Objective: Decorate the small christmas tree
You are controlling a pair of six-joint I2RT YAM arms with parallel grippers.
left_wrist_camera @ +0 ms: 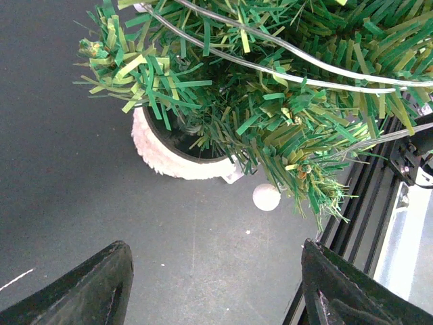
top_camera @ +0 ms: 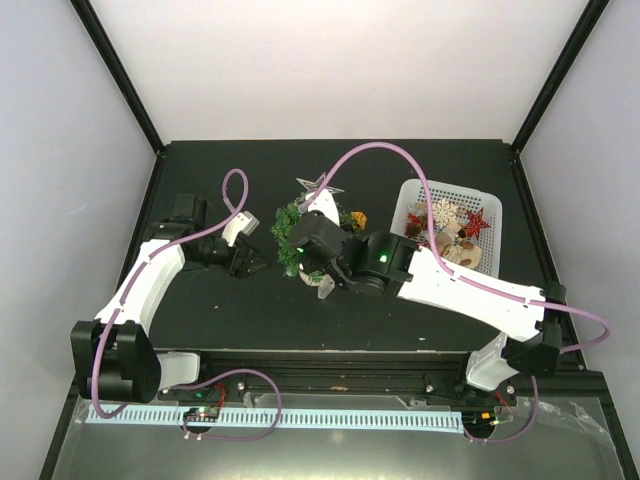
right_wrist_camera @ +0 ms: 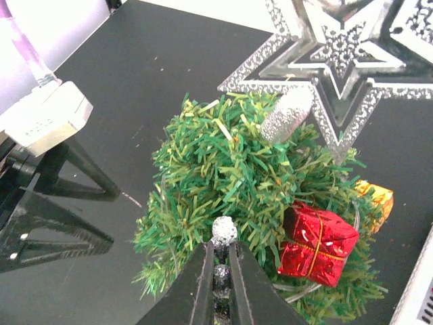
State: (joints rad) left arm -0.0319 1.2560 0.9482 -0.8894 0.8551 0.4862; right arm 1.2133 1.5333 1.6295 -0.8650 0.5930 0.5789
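We pinch a silver bead (right_wrist_camera: pixel 224 229) in the right gripper (right_wrist_camera: pixel 221 252) at the small christmas tree (right_wrist_camera: pixel 210 169), our left gripper (left_wrist_camera: pixel 215 274) spread wide just left.

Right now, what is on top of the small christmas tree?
A silver star tops the small christmas tree; a red gift box and a gold one lie on its branches. What lies beneath the star is covered.

My left hand (left_wrist_camera: pixel 215 252) hangs with its fingers spread wide; my right hand (right_wrist_camera: pixel 223 252), arm stretched leftward, pinches a silver bead (right_wrist_camera: pixel 224 230).
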